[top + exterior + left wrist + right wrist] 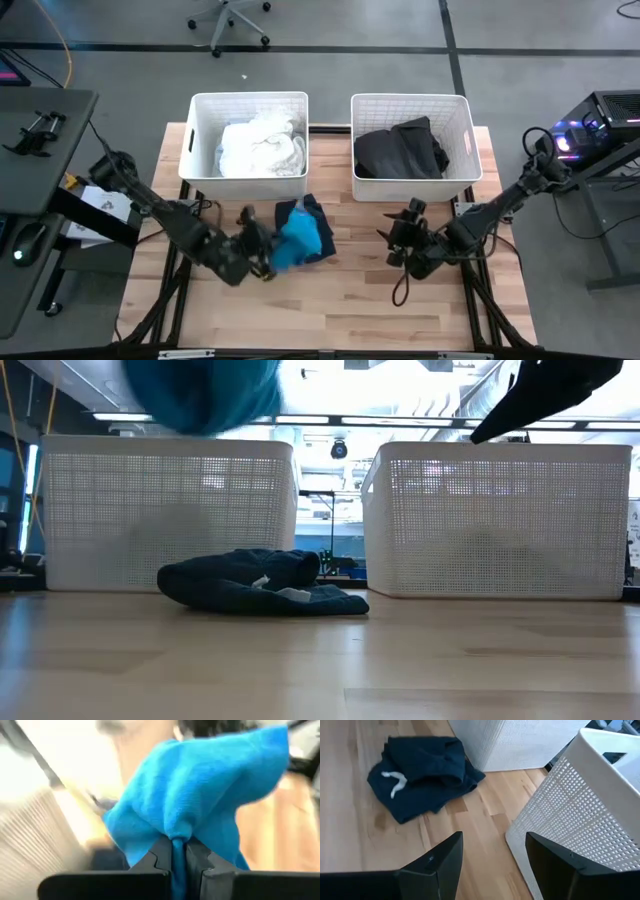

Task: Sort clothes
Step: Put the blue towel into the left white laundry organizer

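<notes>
Two dark, near-black robot arms made of slim jointed segments. The left arm (165, 215) has bulky rounded joints and a chunky wrist. The right arm (500, 205) looks the same, with a thin black cable looping below its wrist. The left gripper (179, 862) has flat matte black fingers with stepped, notched edges. The right gripper (492, 865) has broad, angular black fingers with smooth faces.

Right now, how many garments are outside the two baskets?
2. A bright blue garment hangs clamped in the left gripper above the table. A navy garment lies on the table in front of the baskets. Others may be hidden beneath.
</notes>
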`<control>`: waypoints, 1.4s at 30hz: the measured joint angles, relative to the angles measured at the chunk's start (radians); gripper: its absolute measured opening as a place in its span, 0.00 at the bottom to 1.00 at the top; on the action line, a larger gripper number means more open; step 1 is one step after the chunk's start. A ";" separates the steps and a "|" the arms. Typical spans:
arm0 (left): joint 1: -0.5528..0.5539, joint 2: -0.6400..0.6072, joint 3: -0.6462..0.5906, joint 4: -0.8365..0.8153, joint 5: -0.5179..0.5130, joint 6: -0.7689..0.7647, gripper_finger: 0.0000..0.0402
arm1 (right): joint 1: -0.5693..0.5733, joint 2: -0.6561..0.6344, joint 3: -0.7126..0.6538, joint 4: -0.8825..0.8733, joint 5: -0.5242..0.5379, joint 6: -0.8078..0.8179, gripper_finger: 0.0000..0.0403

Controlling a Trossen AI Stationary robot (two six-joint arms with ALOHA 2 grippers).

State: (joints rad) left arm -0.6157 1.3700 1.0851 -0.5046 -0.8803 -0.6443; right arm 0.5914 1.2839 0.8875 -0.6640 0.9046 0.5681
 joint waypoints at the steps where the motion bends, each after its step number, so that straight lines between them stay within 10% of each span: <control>1: 0.012 -0.014 0.027 0.001 -0.050 0.098 0.01 | 0.010 0.000 0.000 0.000 0.012 0.015 0.51; 5: 0.087 -0.091 0.109 -0.005 -0.251 0.477 0.01 | 0.045 0.000 0.000 0.002 0.061 0.068 0.51; 9: 0.285 -0.182 0.150 -0.016 -0.215 0.715 0.01 | 0.063 0.000 0.000 0.003 0.085 0.102 0.51; 16: 0.826 -0.267 0.156 -0.086 0.149 0.774 0.01 | 0.064 0.000 0.000 0.004 0.090 0.138 0.51; 23: 1.224 -0.093 0.086 -0.260 0.510 0.683 0.01 | 0.064 0.000 0.000 0.015 0.099 0.139 0.51; 32: 1.377 0.204 -0.045 -0.233 0.508 0.700 0.07 | 0.063 0.000 0.000 0.016 0.100 0.139 0.51; 42: 1.354 0.110 0.118 -0.364 0.515 0.676 0.25 | 0.063 0.000 0.000 0.018 0.100 0.150 0.51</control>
State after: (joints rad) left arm 0.7383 1.4800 1.2034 -0.8684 -0.3654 0.0322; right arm 0.6544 1.2839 0.8875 -0.6456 1.0045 0.7185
